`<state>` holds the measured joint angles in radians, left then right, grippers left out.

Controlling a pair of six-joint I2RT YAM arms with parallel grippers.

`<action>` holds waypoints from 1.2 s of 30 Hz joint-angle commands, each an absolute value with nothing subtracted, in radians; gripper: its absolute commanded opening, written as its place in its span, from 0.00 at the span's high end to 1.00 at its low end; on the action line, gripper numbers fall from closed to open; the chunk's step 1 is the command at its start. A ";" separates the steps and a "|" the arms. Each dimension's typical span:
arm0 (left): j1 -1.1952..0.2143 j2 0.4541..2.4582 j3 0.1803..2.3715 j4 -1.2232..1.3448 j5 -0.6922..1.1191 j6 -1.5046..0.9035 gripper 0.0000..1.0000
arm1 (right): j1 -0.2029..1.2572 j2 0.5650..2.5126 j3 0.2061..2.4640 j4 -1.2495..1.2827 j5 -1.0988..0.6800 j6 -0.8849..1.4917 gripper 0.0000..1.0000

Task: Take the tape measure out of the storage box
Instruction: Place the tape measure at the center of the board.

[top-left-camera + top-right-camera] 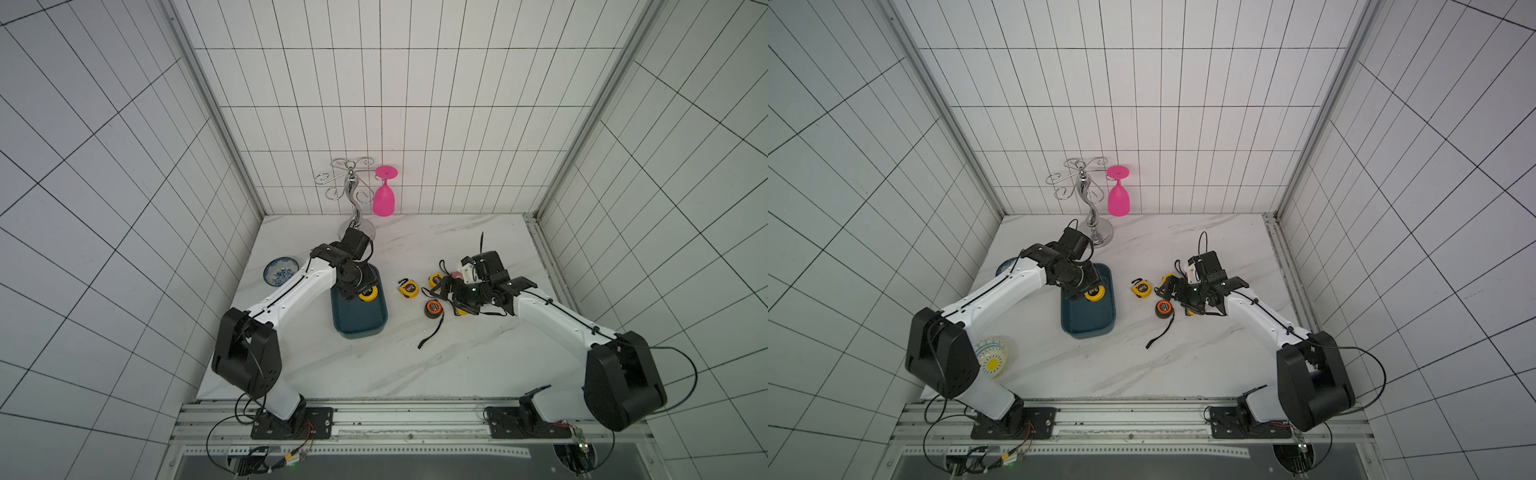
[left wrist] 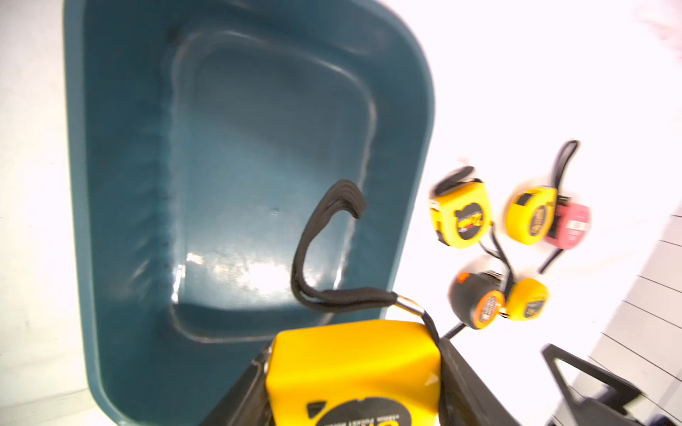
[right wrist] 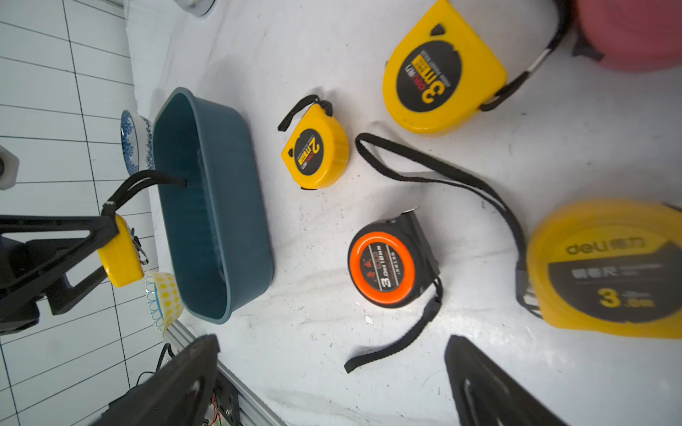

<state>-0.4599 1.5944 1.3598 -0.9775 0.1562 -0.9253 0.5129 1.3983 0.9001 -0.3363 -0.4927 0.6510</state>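
1. I am clamping my left gripper (image 3: 114, 254) on the yellow tape measure (image 2: 354, 361). The jaws are narrowed onto opposite edges of its case, with the labelled flat face showing between the fingers.
2. I am holding the tape measure over the upper right part of the storage box (image 1: 358, 322), just left of centre in both top views. It appears raised off the box floor. The left wrist view shows that floor bare, so I judge this to be the last one to come out.
3. The black wrist strap (image 2: 313, 250) is dangling over the box interior. I am treating it as a snag risk at the rim and judging that more height is needed before any sideways travel.
4. I am keeping my right gripper (image 3: 332, 343) spread wide and holding nothing. It is hovering low over the marble table (image 1: 374, 365), right of centre in both top views.
5. Beneath and beside it are lying a small yellow 2 m tape (image 3: 315, 147), a yellow 3 m tape (image 3: 443, 73), a black-and-orange tape (image 3: 391, 258) and a yellow Deli tape (image 3: 605, 269). All are resting outside the box, well apart from it.
6. I am judging the clear tabletop between the box and this group as the likely set-down area.
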 commanded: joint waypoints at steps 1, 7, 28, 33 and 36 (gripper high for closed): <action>-0.456 1.575 1.427 -0.979 0.212 -0.964 1.00 | 0.556 1.366 0.930 -0.266 -0.488 0.662 0.01; -0.460 1.593 1.506 -0.923 0.253 -1.012 1.00 | 0.630 1.348 0.947 -0.169 -0.460 0.671 0.00; -0.526 1.629 1.434 -0.726 0.464 -1.175 1.00 | 0.718 1.413 0.911 0.234 -0.427 0.688 0.07; -0.531 1.635 1.426 -0.698 0.490 -1.184 1.00 | 0.719 1.447 0.914 0.273 -0.455 0.706 0.16; -0.535 1.639 1.425 -0.684 0.503 -1.188 1.00 | 0.719 1.458 0.908 0.297 -0.460 0.717 0.25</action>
